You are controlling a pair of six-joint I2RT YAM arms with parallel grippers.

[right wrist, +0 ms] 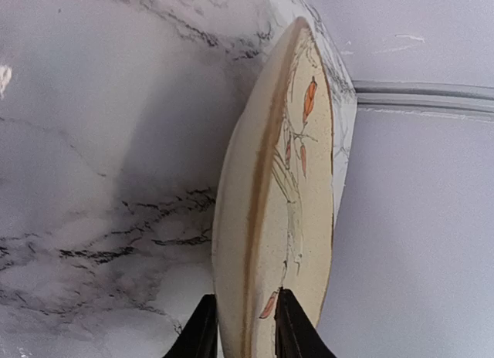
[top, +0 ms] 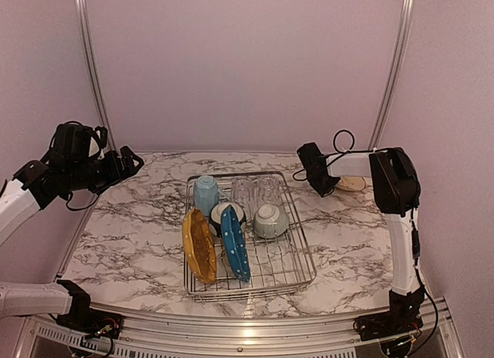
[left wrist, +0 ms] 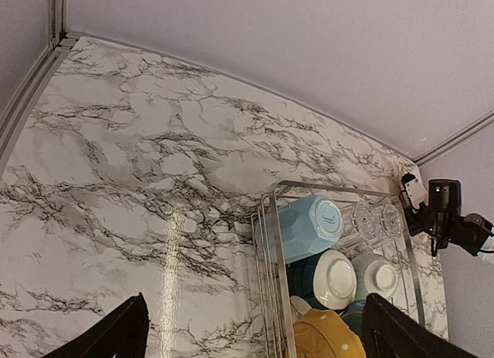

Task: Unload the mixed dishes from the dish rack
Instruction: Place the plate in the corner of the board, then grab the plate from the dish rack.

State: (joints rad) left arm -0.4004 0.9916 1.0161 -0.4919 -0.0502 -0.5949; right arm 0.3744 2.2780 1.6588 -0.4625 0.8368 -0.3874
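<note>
The dish rack point(top: 308, 254) stands mid-table. It holds a yellow plate point(top: 198, 246), a white-dotted blue plate point(top: 235, 254), a light blue mug point(top: 205, 194), two clear glasses point(top: 243, 192) point(top: 269, 190), a dark-teal-and-white bowl point(top: 226, 214) and a grey-green bowl point(top: 271, 221). My right gripper point(right wrist: 245, 327) is opening at the rim of the beige plate point(right wrist: 278, 180) point(top: 351, 184), on edge over the table's far right, right of the rack. My left gripper point(top: 131, 161) is wide open and empty, raised left of the rack. The rack point(left wrist: 272, 265) and mug point(left wrist: 305, 227) show in the left wrist view.
The marble table point(top: 131, 234) has a raised metal edge on its left side point(left wrist: 31, 88). The back wall and the right wall point(right wrist: 417, 219) stand close behind the beige plate. The right arm's forearm point(top: 351, 163) reaches leftward over the table's far right corner.
</note>
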